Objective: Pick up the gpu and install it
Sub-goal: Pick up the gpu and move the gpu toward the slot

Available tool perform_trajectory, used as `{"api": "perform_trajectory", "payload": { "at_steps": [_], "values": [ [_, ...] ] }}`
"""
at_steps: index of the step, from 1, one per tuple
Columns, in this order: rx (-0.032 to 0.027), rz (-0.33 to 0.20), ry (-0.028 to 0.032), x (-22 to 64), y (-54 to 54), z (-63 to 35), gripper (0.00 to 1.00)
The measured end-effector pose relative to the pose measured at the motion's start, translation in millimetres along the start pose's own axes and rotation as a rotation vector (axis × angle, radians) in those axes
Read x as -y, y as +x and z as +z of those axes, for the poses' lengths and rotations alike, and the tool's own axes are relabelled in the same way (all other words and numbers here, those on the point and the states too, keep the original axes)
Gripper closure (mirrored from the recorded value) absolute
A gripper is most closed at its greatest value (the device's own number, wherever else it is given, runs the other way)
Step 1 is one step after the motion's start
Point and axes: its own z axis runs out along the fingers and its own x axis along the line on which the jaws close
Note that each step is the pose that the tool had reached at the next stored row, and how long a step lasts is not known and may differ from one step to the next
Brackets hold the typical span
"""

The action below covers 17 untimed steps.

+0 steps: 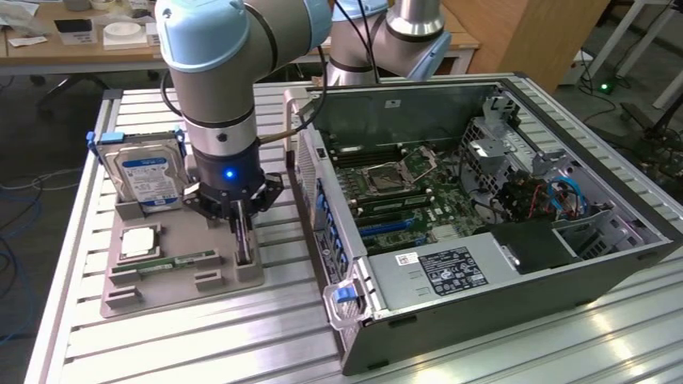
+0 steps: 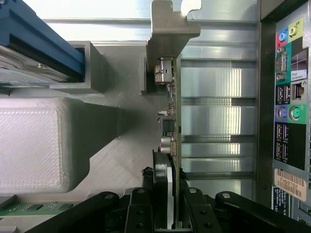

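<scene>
Jaws are pulled in close and pinch the gpu (image 1: 243, 240) from both sides. In the wrist view I see the black fingers (image 2: 141, 213) pressed on the two flat faces of the card (image 2: 167, 82), and its silver end piece sticks out past them. The gpu stands up on its thin edge in a slot of the grey tray (image 1: 181, 284). The tray lies on the metal bench (image 1: 192, 344). In the exterior view, the blue and silver hard drive (image 1: 146, 180) stands at about 10 o'clock from the gpu. The thin green RAM stick (image 1: 171, 262) lies at about 8 o'clock. The big open computer case (image 1: 597, 256) sits at 3 o'clock from the tray, just beside it.
</scene>
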Motion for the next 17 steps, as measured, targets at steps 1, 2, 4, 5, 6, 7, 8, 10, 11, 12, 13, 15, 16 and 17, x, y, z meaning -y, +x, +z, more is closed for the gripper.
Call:
{"api": "perform_trajectory", "payload": {
  "at_steps": [1, 2, 4, 5, 6, 7, 8, 10, 11, 12, 13, 15, 16, 17],
  "values": [
    [0.0001, 0.000, -0.0004, -0.1, 0.0, -0.4, 0.72],
    [0.0004, 0.000, -0.0009, -0.1, 0.0, -1.4, 0.72],
    [-0.0002, 0.000, -0.0011, -0.3, 0.0, -7.3, 0.72],
    [-0.0002, 0.000, -0.0020, -0.5, -0.1, -10.8, 0.72],
    [-0.0002, 0.000, -0.0031, -0.6, -0.1, -14.4, 0.72],
    [-0.0003, 0.000, -0.0046, -0.8, -0.2, -17.8, 0.72],
    [-0.0002, 0.000, -0.0056, -0.9, -0.3, -21.2, 0.72],
    [-0.0003, 0.000, -0.0067, -1.2, -0.4, -28.7, 0.72],
    [-0.0004, 0.000, -0.0079, -1.3, -0.4, -31.7, 0.72],
    [-0.0003, 0.000, -0.0088, -1.5, -0.5, -34.7, 0.72],
    [-0.0004, 0.000, -0.0094, -1.6, -0.5, -37.9, 0.72],
    [-0.0003, 0.000, -0.0105, -1.9, -0.6, -44.6, 0.72],
    [-0.0003, 0.000, -0.0109, -2.0, -0.7, -47.4, 0.72],
    [-0.0004, 0.000, -0.0115, -2.1, -0.7, -50.5, 0.72]
  ]
}}
